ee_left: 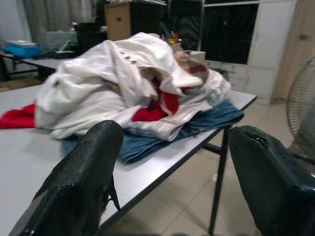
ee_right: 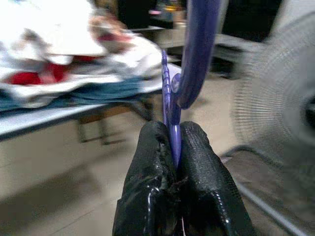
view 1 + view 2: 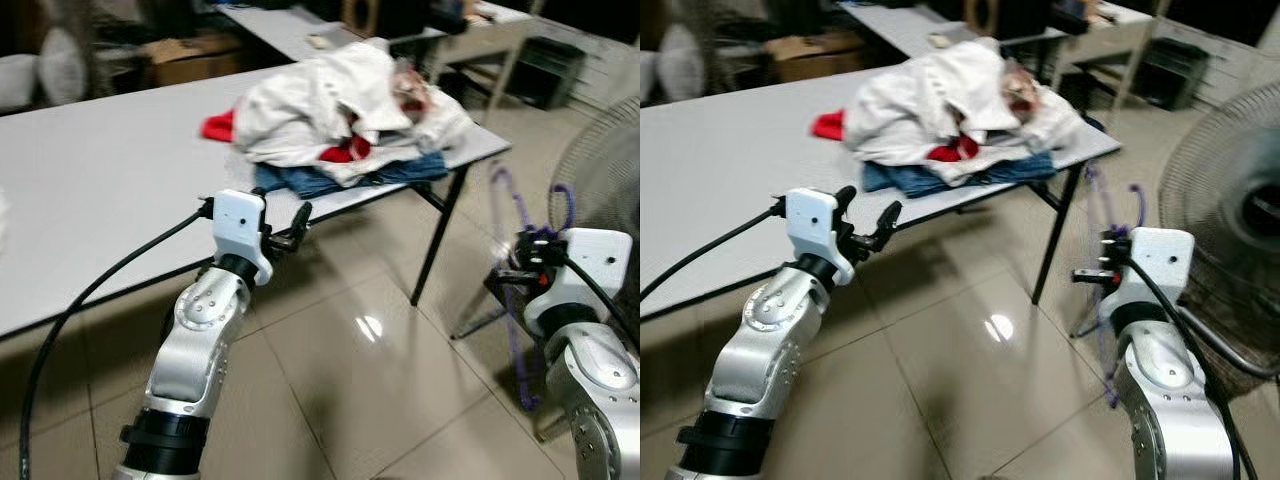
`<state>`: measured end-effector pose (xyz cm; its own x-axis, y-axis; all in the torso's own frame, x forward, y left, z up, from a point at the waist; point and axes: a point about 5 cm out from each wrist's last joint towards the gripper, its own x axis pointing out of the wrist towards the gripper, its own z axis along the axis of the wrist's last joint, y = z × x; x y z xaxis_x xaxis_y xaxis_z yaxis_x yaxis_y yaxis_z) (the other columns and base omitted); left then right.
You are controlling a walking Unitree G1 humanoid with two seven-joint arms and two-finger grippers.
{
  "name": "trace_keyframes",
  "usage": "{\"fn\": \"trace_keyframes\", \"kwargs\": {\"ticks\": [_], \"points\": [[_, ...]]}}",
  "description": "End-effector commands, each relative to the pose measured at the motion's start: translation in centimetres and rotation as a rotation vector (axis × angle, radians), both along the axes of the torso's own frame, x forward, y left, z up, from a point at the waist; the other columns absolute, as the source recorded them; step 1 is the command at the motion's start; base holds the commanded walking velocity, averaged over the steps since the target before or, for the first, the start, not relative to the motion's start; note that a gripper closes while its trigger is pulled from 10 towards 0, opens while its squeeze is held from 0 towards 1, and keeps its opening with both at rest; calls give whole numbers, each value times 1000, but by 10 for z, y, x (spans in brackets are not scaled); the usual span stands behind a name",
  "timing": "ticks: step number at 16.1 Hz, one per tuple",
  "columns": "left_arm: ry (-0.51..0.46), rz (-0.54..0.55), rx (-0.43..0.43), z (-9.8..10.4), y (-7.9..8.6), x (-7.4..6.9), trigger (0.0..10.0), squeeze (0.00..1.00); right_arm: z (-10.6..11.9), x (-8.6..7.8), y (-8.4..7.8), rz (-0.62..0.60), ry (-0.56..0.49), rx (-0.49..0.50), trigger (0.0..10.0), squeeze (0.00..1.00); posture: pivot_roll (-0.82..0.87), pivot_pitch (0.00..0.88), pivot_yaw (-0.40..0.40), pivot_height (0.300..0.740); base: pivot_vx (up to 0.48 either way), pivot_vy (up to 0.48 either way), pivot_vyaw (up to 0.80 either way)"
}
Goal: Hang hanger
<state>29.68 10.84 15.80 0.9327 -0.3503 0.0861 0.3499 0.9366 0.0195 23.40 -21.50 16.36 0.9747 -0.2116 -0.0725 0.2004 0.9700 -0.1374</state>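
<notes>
A long grey table [image 3: 110, 190] on black legs is set on a floor [image 3: 370, 370] of glossy beige tiles, where a ceiling light is reflected just beyond the table's corner. A heap of clothes [image 3: 340, 115] is piled at that end of the table. A standing fan [image 3: 1225, 215] is seen beside the corner. Behind the table, a second table [image 3: 285, 25] and cardboard boxes [image 3: 190, 60] are found.

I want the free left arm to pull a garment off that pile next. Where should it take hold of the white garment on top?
Probably the raised white fold at the pile's crest: it stands clear of the jeans underneath. The left gripper, jaws open, sits at the table edge, so come from that near side, low and level.
</notes>
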Motion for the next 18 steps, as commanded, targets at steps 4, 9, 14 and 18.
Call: {"fn": "trace_keyframes", "kwargs": {"ticks": [4,9,14,18], "points": [[-13,20,15,2,3,3,10000,0,5,4,-1,-41,-45,-79,10000,0,-115,0,-5,740,393,0,0],[-9,-48,-41,4,-3,-1,10000,1000,1,3,3,17,-22,-5,10000,0,-116,0,-5,740,431,0,0],[-20,-13,-15,4,-2,2,10000,1000,4,4,5,37,-38,-7,10000,0,-119,0,-8,740,451,0,0],[-22,2,-15,4,-1,3,10000,1000,5,5,6,52,-38,-11,10000,0,-121,0,-14,740,442,0,-800]]}}
